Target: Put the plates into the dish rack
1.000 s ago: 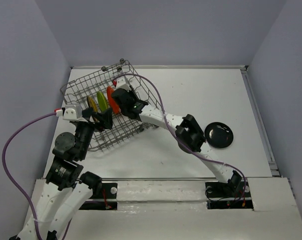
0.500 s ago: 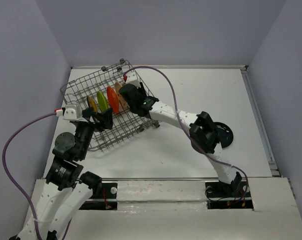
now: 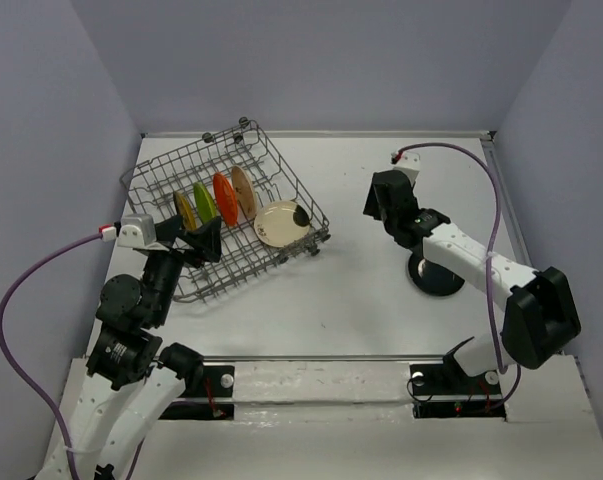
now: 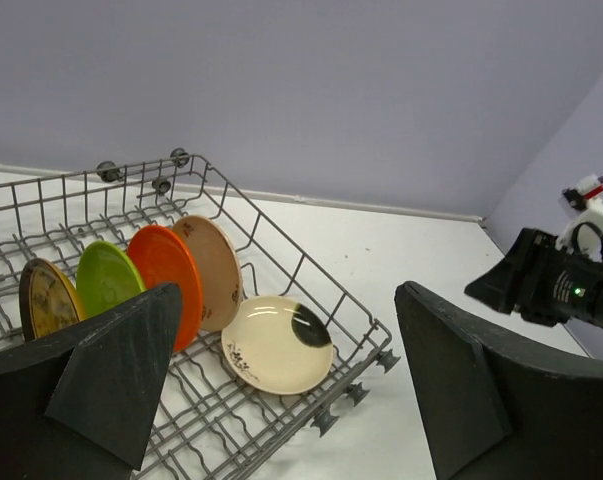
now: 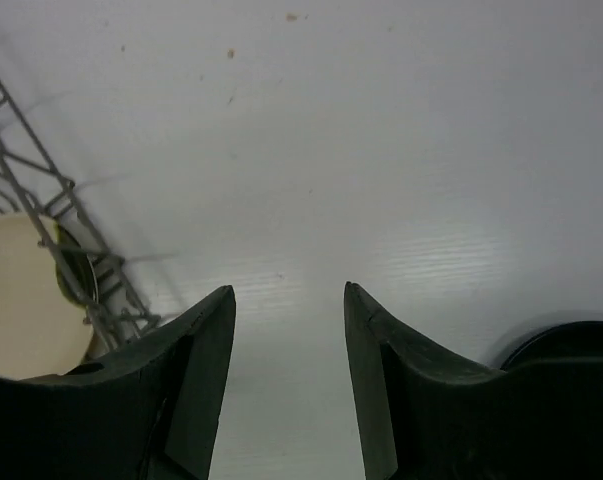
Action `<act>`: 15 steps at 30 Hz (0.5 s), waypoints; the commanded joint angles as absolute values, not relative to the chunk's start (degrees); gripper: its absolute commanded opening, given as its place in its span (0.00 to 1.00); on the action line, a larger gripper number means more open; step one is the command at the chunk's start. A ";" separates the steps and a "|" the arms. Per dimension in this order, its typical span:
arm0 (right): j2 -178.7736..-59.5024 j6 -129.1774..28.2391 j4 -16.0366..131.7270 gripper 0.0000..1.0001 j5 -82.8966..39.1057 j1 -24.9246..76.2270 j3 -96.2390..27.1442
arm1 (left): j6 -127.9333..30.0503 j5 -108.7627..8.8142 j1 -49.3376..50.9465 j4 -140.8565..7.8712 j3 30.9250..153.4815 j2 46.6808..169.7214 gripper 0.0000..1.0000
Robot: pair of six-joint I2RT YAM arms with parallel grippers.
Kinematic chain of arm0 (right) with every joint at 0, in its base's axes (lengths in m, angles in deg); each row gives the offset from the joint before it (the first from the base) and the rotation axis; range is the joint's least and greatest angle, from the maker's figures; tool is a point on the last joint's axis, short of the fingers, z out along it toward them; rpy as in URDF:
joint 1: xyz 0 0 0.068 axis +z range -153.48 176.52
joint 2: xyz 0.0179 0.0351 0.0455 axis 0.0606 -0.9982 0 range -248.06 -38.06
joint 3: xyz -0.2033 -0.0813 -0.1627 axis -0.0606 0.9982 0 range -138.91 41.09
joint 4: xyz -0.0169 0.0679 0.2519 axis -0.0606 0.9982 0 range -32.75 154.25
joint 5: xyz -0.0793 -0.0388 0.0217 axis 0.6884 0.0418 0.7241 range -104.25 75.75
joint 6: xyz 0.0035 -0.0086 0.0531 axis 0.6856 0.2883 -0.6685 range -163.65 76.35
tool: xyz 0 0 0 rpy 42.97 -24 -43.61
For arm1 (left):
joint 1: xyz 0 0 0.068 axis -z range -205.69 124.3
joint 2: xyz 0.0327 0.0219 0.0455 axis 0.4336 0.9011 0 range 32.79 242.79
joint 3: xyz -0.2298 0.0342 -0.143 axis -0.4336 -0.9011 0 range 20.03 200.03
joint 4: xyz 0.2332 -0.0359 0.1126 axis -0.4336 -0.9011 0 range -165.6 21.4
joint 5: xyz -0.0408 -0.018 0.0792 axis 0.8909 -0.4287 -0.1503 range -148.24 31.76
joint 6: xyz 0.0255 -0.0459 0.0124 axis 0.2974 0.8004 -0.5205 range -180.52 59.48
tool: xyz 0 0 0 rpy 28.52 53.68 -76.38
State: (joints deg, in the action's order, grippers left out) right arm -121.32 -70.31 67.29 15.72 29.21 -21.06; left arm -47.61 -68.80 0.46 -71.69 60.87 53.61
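The grey wire dish rack [image 3: 186, 152] stands at the left. In it the dark gold plate [image 3: 184, 208], lime green plate [image 3: 203, 202], orange plate [image 3: 224, 198] and a cream plate [image 3: 244, 192] stand upright in a row. A second cream plate [image 3: 280, 222] lies flat at the rack's right corner. The glossy black plate [image 3: 439, 285] lies on the table, partly under my right arm. My right gripper [image 3: 379, 200] is open and empty above the table, between rack and black plate. My left gripper [image 3: 203, 240] is open and empty over the rack's near side.
In the left wrist view the rack [image 4: 81, 178] holds the flat cream plate [image 4: 276, 343] between the open fingers, and the right gripper [image 4: 546, 285] shows at the right. The right wrist view shows bare white table, the rack corner [image 5: 41, 200] and the black plate's edge [image 5: 571, 340].
My right gripper has pulled out of the rack and swung right over the table. A cream plate now lies flat in the rack. The left arm shifted slightly.
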 commanded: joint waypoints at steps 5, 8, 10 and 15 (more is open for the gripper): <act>-127.70 -67.57 63.23 0.45 -4.41 31.41 -27.64 | -47.95 -69.39 0.67 -68.07 60.64 52.66 0.99; -129.63 -66.51 64.10 0.38 -4.06 32.03 -29.57 | -47.78 -68.52 0.76 -67.63 60.38 53.97 0.99; -129.29 -66.85 63.76 0.35 -3.88 32.03 -29.05 | -45.25 -66.42 0.85 -68.50 61.33 57.29 0.99; -126.05 -67.21 61.21 0.34 -5.20 32.03 -25.81 | -38.21 -61.14 0.85 -70.79 63.71 64.95 0.99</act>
